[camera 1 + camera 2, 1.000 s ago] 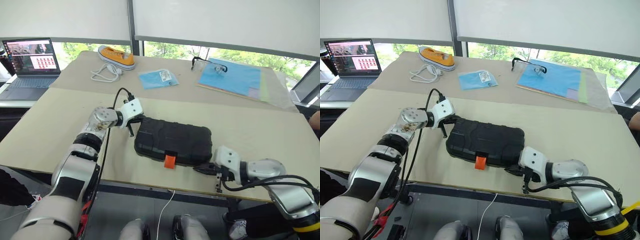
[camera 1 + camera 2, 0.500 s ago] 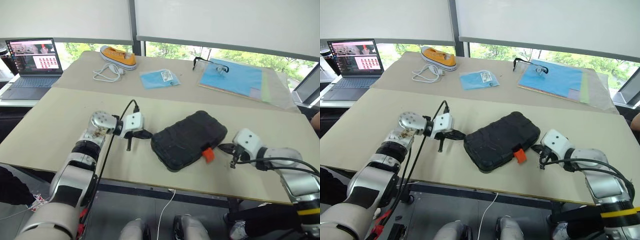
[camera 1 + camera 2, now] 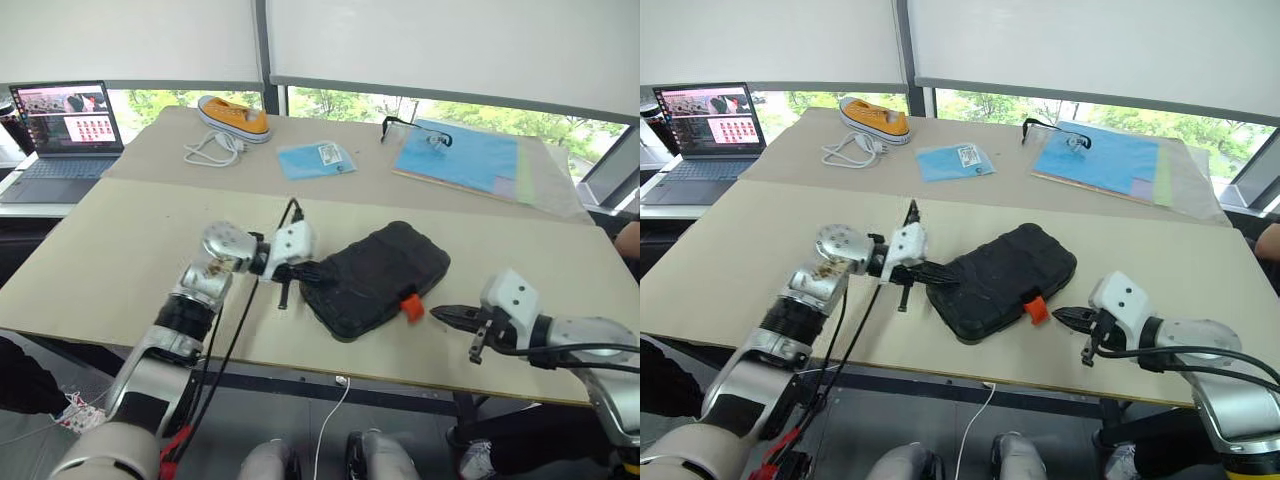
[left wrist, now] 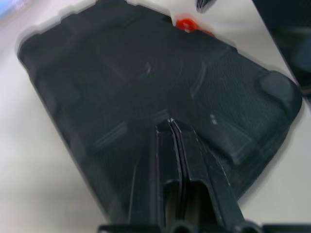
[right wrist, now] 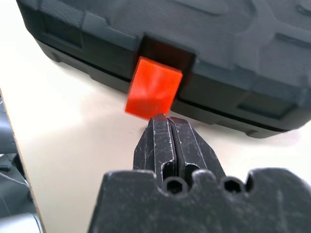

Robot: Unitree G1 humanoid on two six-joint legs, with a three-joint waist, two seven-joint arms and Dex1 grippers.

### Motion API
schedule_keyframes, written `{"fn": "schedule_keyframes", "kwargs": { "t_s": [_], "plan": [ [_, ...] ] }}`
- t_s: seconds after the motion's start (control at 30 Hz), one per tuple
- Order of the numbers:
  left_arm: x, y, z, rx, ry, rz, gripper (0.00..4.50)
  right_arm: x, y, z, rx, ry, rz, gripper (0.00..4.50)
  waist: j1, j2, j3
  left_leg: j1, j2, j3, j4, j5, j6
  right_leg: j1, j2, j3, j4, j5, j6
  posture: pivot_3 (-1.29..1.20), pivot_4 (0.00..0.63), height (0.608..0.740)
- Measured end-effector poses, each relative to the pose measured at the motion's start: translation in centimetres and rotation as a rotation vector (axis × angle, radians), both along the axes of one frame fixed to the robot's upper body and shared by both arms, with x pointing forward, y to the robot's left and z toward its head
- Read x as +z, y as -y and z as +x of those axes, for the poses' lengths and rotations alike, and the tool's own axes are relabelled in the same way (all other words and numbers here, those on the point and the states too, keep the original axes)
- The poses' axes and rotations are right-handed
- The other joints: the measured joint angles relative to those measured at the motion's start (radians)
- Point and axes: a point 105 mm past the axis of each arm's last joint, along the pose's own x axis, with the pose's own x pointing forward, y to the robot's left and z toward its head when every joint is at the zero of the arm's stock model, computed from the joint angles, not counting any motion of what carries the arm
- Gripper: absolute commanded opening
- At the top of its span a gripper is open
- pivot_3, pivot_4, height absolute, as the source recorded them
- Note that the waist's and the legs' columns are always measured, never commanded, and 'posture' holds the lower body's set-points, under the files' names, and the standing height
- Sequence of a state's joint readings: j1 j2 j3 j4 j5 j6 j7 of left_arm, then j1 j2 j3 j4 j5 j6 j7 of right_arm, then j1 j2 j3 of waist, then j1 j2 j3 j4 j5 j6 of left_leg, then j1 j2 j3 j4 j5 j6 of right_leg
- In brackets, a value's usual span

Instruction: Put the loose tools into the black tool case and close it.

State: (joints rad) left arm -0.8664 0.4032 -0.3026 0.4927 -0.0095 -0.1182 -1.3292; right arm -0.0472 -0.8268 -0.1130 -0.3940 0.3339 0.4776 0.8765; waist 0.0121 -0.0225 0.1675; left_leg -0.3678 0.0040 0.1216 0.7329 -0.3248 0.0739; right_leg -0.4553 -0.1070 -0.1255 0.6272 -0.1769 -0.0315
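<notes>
- Beige desk (image 3: pixel 100 250) under bright windows with blinds drawn; second desk butted behind it.
- Black case (image 3: pixel 378 277) lying closed, flat on near desk, turned at an angle, orange latch (image 3: pixel 411 307) facing near-right edge.
- Left pincer (image 3: pixel 305 270) clenched, fingers pressed together, tips against case's left end; in left wrist view the fingers (image 4: pixel 175 145) lie over the textured lid.
- Right pincer (image 3: pixel 440 313) clenched, empty, just right of latch, tips pointing at it; small gap showing between tips and latch in right wrist view (image 5: pixel 154 88).
- Right pincer's fingers (image 5: pixel 163 145) closed flat on each other, nothing between.
- Far desk: orange shoe (image 3: pixel 233 113) at left, white cable (image 3: pixel 210 150) coiled just in front of it.
- Blue packet (image 3: pixel 316 158) near middle of far desk.
- Blue sheets (image 3: pixel 460 155) at right, safety glasses (image 3: pixel 415 130) resting at their left corner.
- Laptop (image 3: pixel 62 125) open on a separate surface at far left, screen lit.
- No contact between the two pincers; case between them.
</notes>
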Motion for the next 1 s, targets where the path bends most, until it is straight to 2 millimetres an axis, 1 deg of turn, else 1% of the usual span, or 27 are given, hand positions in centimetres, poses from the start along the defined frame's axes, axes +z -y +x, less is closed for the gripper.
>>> {"fn": "schedule_keyframes", "kwargs": {
  "t_s": [0.13, 0.2, 0.3, 0.43, 0.57, 0.73, 0.9, 1.0],
  "plan": [
    [-0.1, 0.1, 0.0, -0.001, 0.027, 0.001, 0.06, -1.1, -0.5, 0.3, 0.004, -0.019, -0.044, 0.0, 0.0, 0.002, -0.002, 0.0, 0.0, 0.0, 0.0, 0.0, 0.0, 0.0, 0.0, 0.0, 0.0, 0.0, 0.0, 0.0, 0.15, 0.718],
    [-0.1, 0.1, 0.0, 0.0, 0.028, 0.0, 0.06, -1.8, -0.4, 0.8, -0.015, -0.025, -0.075, 0.0, 0.0, 0.002, -0.002, 0.0, 0.0, 0.0, 0.0, 0.0, 0.001, 0.0, 0.0, 0.0, 0.0, 0.0, 0.0, 0.0, 0.15, 0.718],
    [-0.1, 0.2, 0.0, 0.001, 0.024, -0.003, 0.06, -2.1, -0.6, 1.6, -0.03, -0.017, -0.089, 0.0, 0.0, 0.002, -0.002, 0.0, 0.001, 0.0, 0.0, 0.0, 0.001, 0.0, 0.0, 0.0, 0.0, 0.0, 0.0, 0.0, 0.15, 0.718],
    [-0.1, 0.3, 0.0, 0.003, 0.019, -0.005, 0.06, -2.8, -1.5, 2.2, -0.046, -0.023, -0.053, 0.0, 0.0, 0.002, -0.002, -0.001, 0.0, 0.0, 0.0, 0.001, 0.002, 0.0, 0.0, 0.0, 0.0, 0.0, 0.0, 0.0, 0.15, 0.718],
    [-0.1, 0.5, 0.1, 0.003, 0.018, -0.009, 0.06, -3.5, -2.2, 2.4, -0.063, -0.037, -0.022, 0.0, -0.003, 0.002, -0.002, -0.001, 0.001, 0.0, 0.0, 0.001, 0.002, -0.001, 0.001, 0.0, 0.001, 0.0, 0.0, 0.0, 0.15, 0.718],
    [-0.1, 0.8, 0.1, -0.011, 0.041, -0.01, 0.06, -3.7, -2.6, 2.3, -0.081, -0.054, -0.001, 0.0, -0.004, 0.002, -0.002, -0.001, 0.001, 0.001, 0.0, 0.001, 0.002, -0.001, 0.001, 0.0, 0.001, 0.0, 0.0, 0.0, 0.15, 0.718],
    [-0.2, 1.3, 0.1, -0.094, 0.226, 0.071, 0.06, -2.7, -2.3, 2.1, -0.092, -0.048, 0.013, 0.0, -0.003, 0.002, -0.002, -0.001, 0.001, 0.001, 0.0, 0.0, 0.002, -0.001, 0.0, 0.0, 0.0, 0.0, 0.0, 0.0, 0.15, 0.718],
    [-0.3, 1.3, 0.3, -0.109, 0.277, 0.076, 0.06, -2.2, -2.0, 2.1, -0.106, -0.05, 0.017, 0.0, -0.003, 0.002, -0.002, 0.0, 0.001, 0.001, 0.0, 0.0, 0.003, -0.001, 0.0, 0.0, 0.0, 0.0, 0.0, 0.0, 0.15, 0.718]
  ]
}}
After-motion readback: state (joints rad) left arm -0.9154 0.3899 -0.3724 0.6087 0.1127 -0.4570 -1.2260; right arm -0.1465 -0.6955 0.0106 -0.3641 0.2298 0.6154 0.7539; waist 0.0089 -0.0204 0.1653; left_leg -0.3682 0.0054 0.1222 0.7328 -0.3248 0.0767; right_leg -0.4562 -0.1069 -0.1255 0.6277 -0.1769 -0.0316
